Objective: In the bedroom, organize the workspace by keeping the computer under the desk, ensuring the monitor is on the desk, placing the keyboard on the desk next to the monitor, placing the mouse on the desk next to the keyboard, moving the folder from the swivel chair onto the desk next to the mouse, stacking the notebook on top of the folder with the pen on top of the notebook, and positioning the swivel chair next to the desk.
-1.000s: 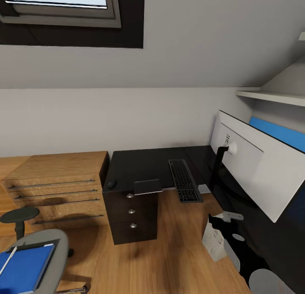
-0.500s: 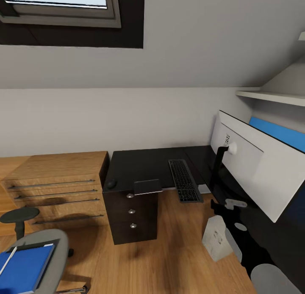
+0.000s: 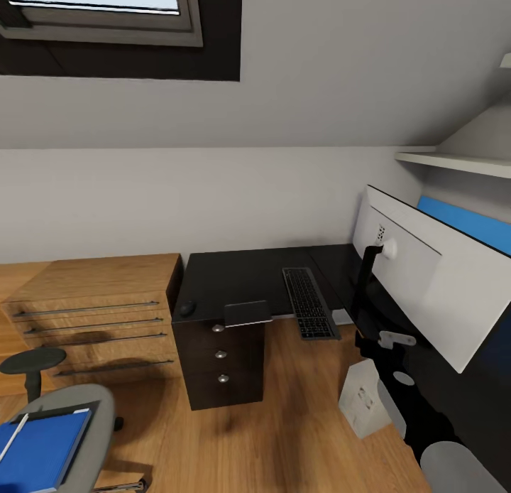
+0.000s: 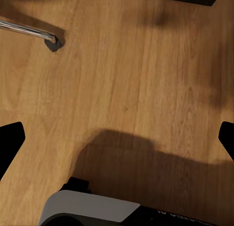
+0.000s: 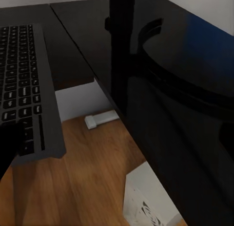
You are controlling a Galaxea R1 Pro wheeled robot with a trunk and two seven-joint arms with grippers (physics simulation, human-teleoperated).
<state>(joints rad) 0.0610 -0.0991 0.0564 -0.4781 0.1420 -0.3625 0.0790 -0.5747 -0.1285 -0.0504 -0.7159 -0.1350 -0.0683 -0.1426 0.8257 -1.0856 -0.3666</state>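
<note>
Left gripper (image 4: 117,138) hangs over the wooden floor (image 4: 126,65), its dark fingertips (image 4: 10,140) spread wide at the frame's edges. Whether the right gripper (image 5: 117,138) is spread or closed cannot be told; it faces the keyboard (image 3: 309,302), which overhangs the desk (image 3: 234,276) edge beside the monitor (image 3: 426,280). A black mouse (image 3: 187,308) sits near the desk's left corner. Below the monitor stands the computer (image 3: 362,399) on the floor. At lower left, the swivel chair (image 3: 85,422) carries the blue folder (image 3: 39,450) with the pen (image 3: 14,436) on it.
</note>
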